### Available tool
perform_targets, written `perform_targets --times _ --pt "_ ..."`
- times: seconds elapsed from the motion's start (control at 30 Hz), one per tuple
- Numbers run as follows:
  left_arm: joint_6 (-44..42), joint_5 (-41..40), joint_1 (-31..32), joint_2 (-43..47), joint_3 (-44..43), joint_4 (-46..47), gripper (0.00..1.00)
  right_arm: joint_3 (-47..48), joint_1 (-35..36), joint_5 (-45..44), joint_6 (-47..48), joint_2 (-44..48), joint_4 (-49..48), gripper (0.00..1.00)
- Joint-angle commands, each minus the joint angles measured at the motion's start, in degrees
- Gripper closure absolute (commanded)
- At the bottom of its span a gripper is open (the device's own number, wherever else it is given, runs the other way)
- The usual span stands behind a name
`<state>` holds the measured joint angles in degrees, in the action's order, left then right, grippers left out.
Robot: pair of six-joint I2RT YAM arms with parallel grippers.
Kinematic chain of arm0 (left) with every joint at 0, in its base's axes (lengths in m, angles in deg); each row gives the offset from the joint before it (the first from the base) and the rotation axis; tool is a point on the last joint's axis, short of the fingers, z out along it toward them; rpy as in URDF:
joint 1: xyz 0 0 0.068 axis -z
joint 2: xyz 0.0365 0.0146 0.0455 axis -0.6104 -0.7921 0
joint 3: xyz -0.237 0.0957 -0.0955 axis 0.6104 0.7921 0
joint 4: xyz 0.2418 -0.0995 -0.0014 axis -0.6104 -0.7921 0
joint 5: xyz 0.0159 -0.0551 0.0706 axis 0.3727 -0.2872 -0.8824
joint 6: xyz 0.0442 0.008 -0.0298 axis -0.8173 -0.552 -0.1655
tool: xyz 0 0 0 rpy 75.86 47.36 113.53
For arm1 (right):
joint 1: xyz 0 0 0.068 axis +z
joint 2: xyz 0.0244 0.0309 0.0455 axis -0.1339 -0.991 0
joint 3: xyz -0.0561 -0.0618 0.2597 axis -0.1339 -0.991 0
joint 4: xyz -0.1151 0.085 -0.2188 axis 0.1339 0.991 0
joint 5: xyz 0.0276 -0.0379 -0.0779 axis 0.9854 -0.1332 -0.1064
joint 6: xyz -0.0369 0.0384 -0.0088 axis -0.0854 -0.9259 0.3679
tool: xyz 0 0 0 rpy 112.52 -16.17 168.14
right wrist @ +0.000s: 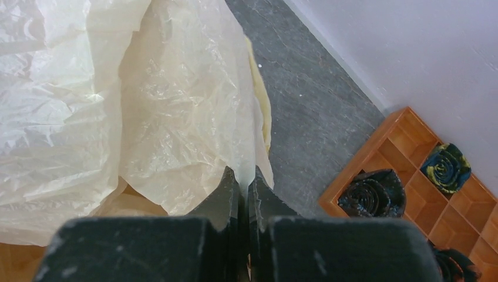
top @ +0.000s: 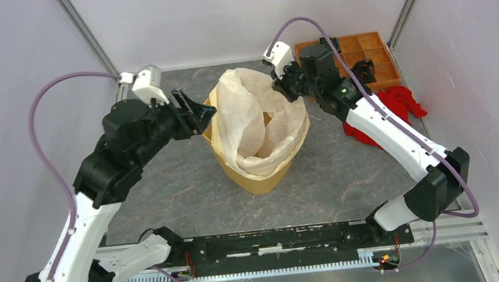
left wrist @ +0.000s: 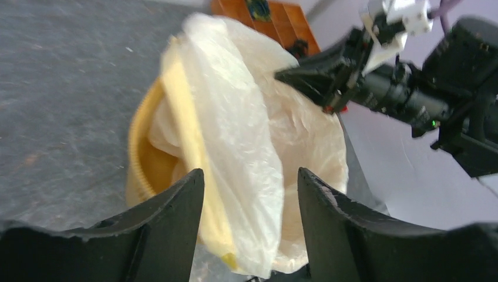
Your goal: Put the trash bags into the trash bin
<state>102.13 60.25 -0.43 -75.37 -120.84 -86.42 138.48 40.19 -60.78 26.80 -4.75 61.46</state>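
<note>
The cream-white trash bag (top: 251, 116) lies in and over the orange-yellow trash bin (top: 262, 176) at the table's middle. Its top edge stands up above the rim. My right gripper (top: 280, 84) is shut on the bag's upper right edge, and the film (right wrist: 176, 117) runs between the closed fingers (right wrist: 244, 176). My left gripper (top: 203, 113) is open just left of the bin rim, with the bag's left fold (left wrist: 241, 153) and bin rim (left wrist: 138, 147) in front of its spread fingers, not touching. The right gripper also shows in the left wrist view (left wrist: 320, 79).
An orange compartment tray (top: 374, 54) with dark rolled items (right wrist: 376, 192) sits at the back right. A red cloth (top: 387, 112) lies under the right arm. Cage posts and walls close in on both sides.
</note>
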Motion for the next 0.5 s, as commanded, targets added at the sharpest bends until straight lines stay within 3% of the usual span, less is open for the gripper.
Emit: perform_targets --times 0.0,0.27,0.47 --pt "-3.71 10.67 0.16 -3.07 -3.43 -2.44 0.38 -0.90 -0.19 -3.01 4.11 1.60 0.09 0.99" --pt "-6.87 -0.60 0.16 -7.83 -2.63 -7.53 0.39 -1.43 -0.27 -2.92 4.09 3.18 -0.74 0.99" --pt "-7.37 -0.75 0.16 -9.01 0.72 -6.30 0.40 -2.64 -0.30 -3.62 4.87 4.17 -1.27 0.99"
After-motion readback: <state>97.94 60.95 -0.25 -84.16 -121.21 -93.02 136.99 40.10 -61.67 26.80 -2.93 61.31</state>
